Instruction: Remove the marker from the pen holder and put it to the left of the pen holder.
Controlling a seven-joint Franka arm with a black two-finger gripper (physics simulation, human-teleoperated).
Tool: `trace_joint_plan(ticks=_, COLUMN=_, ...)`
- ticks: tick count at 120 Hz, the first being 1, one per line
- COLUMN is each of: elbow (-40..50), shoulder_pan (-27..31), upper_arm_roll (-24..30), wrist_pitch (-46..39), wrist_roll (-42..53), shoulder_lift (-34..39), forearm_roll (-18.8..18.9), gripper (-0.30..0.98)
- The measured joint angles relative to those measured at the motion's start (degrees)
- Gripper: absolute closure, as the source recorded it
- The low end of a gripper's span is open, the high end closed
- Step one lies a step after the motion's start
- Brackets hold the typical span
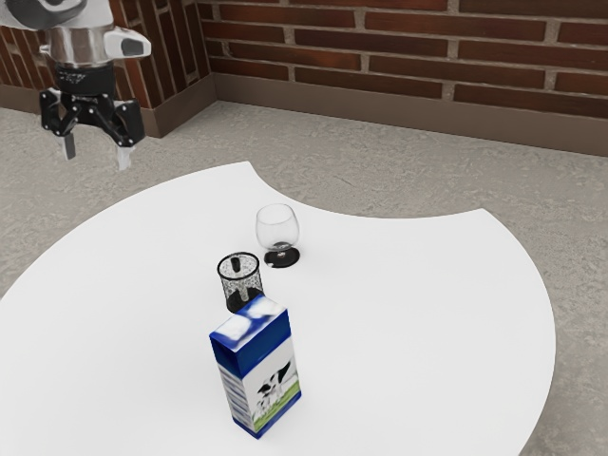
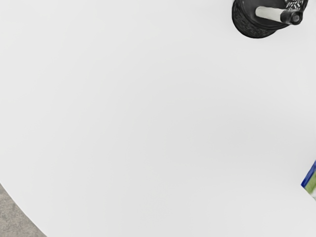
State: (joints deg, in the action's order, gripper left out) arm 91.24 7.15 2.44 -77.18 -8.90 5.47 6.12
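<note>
My gripper [image 1: 95, 155] hangs high at the exterior view's upper left, apart from the pen holder, its two fingertips spread and nothing between them. The pen holder [image 1: 228, 287] is a black mesh cup standing on the white table. Inside it stands the marker [image 1: 237, 265], black end up. The wrist view has the pen holder [image 2: 247, 24] near its upper right corner, with the marker [image 2: 269, 14] leaning in it, white body and black end visible.
A clear glass [image 1: 277, 228] with a dark base stands beside the pen holder. On its other side is a blue and white milk carton [image 1: 259, 366], whose corner [image 2: 311, 184] enters the wrist view. The round table [image 1: 408, 313] has a curved cutout along its far edge.
</note>
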Motion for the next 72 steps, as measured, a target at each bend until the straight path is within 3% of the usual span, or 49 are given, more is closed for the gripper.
trace_joint_plan(ticks=16, elbow=2.0, shoulder_pan=-1.7, upper_arm_roll=0.2, wrist_pitch=-7.2, wrist_roll=-1.6, shoulder_lift=1.0, forearm_roll=0.1, gripper=0.00)
trace_joint_plan(ticks=34, elbow=4.2, shoulder_pan=-2.6, upper_arm_roll=0.2, wrist_pitch=-15.1, wrist_roll=-3.1, shoulder_lift=-4.5, forearm_roll=1.1, gripper=0.00)
trace_joint_plan(ticks=72, elbow=19.3, shoulder_pan=-5.2, upper_arm_roll=1.2, wrist_pitch=-40.7, wrist_roll=-5.1, shoulder_lift=-11.4, forearm_roll=1.5, gripper=0.00)
